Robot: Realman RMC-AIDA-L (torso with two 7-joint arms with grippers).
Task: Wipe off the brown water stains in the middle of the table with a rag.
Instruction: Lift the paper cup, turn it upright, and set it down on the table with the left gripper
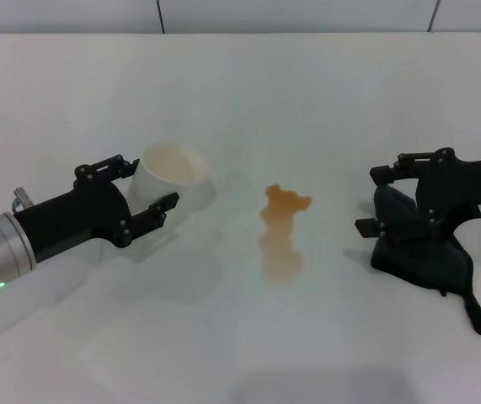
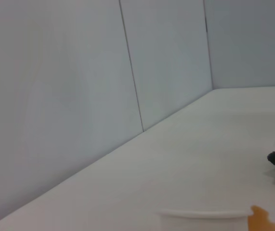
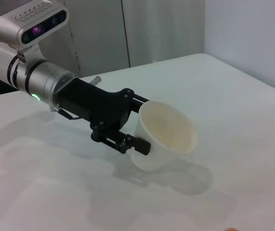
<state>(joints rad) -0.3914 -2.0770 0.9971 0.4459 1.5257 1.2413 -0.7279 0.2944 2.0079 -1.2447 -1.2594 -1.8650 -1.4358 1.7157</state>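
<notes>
white table [image 1: 240, 93]: brown water stains [image 1: 282, 231] at centre, dark rag [image 1: 425, 252] lying at right.

Bare table [image 1: 324, 101] lies open between the rag [image 1: 421, 252] and the brown water stains [image 1: 282, 227], the cup [image 1: 173, 172] (gripped, tilted) standing beyond them.

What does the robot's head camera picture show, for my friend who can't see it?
An irregular orange-brown water stain sits mid-way on the smooth white table. On the robot's right, the black right gripper straddles a crumpled dark grey cloth rag. On its left, the black left gripper holds a tilted translucent white cup.
</notes>
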